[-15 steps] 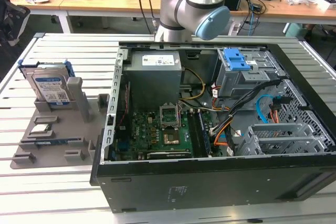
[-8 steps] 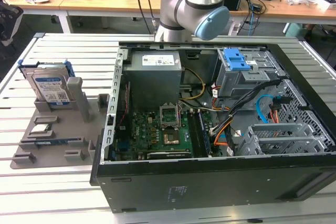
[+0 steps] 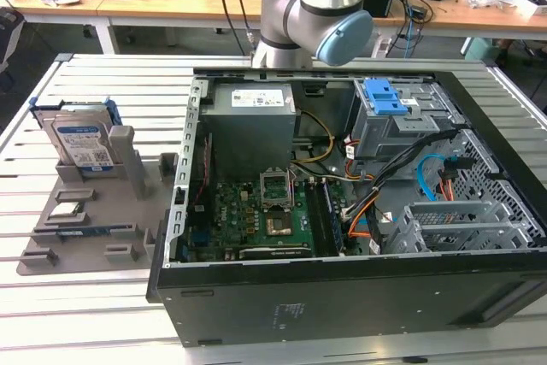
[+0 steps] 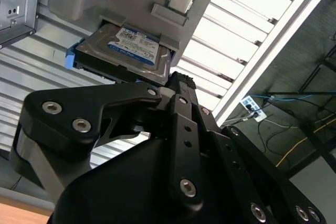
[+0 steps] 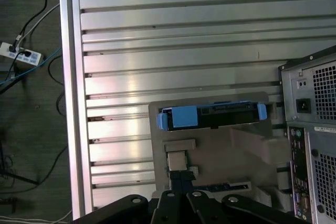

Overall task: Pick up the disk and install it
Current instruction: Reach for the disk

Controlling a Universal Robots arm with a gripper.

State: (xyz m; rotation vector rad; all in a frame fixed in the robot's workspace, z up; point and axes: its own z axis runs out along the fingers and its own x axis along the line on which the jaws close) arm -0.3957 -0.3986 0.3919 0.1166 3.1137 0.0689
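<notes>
You find the disk [image 3: 81, 143] at the exterior view's left, standing on edge in a slot of the grey holder tray [image 3: 85, 250] that lies on the slatted metal table [image 3: 94, 70]. Its labelled face looks out toward you and the blue frame runs round its edges. It sits outside the computer case [image 3: 342, 305], just beside the case's rear panel.

In the second wrist view you look down on the disk [image 4: 126, 51] past the gripper [image 4: 179, 80]. In the first wrist view you meet the disk [image 5: 184, 116] edge-on, blue frame uppermost, at one end of the tray [image 5: 247, 150]. A small silver square chip [image 5: 176, 160] rests on the tray near it.

Your gripper [image 5: 179, 179] hangs above the tray with its jaws drawn narrow, close together and holding nothing. It touches neither the disk nor the tray.

The robot arm [image 3: 316, 14] rises behind the case's far wall. Inside the open case you see the grey power supply box [image 3: 252, 121], the green motherboard [image 3: 248, 211], a blue latch [image 3: 382, 98] on the upper bay, and a metal drive cage [image 3: 461, 228] at the exterior view's right with loose orange and blue cables beside it
</notes>
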